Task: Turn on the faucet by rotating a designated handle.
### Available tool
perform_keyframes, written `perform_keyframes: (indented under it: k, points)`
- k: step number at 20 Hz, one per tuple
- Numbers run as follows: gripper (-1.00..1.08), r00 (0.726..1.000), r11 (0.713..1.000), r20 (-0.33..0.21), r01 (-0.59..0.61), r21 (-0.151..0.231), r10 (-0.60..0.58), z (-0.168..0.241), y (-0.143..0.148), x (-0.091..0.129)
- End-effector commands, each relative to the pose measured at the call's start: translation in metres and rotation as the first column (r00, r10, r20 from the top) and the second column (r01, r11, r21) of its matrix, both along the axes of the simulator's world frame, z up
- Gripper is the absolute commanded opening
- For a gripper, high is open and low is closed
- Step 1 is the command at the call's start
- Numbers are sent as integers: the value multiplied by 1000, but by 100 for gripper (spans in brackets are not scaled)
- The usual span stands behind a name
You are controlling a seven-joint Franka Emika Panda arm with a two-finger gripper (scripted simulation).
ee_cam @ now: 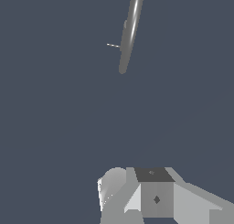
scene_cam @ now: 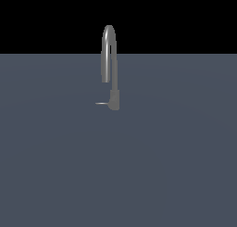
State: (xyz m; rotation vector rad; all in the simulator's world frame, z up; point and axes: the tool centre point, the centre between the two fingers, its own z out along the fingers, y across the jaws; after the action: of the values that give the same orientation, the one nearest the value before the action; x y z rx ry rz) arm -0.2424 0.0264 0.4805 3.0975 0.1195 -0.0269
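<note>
In the wrist view the gripper [ee_cam: 151,195] shows only as a cluster of pale grey and white blocks with 1 darker square face carrying a small diamond mark; its fingertips cannot be made out, so I cannot tell whether it is released or clenched. Nothing is visibly held in it. No readable writing or brand appears on it, only that small mark.

Well apart from the gripper, farther out across the flat blue-grey floor [scene_cam: 176,166], stands the faucet [ee_cam: 129,33]. No part of the gripper touches it. In the exterior view the faucet [scene_cam: 110,64] rises upright from the floor, a slim grey metallic gooseneck with a tall arched spout that curls over and comes down toward that view's left, set on a thicker, short cylindrical base. A bright highlight runs along the spout.

The handle [scene_cam: 101,103] is a thin, short, light-grey lever sticking out level from the base toward the exterior view's left. In the wrist view the handle [ee_cam: 113,45] shows as 1 small pale sliver beside the faucet's body, likewise far from the gripper.

The robot arm does not appear in the exterior view.
</note>
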Motion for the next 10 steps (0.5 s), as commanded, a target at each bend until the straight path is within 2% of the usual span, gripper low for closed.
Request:
perform_keyframes:
  k: [1,5,10]
  points:
    - [-100,1000,1000,0,0,0,0,0,0,0]
    - [-100,1000,1000,-1,-15,-14,15,-2,1,3]
    - [-100,997,995,-5,-73,-69,73,-10,5,12]
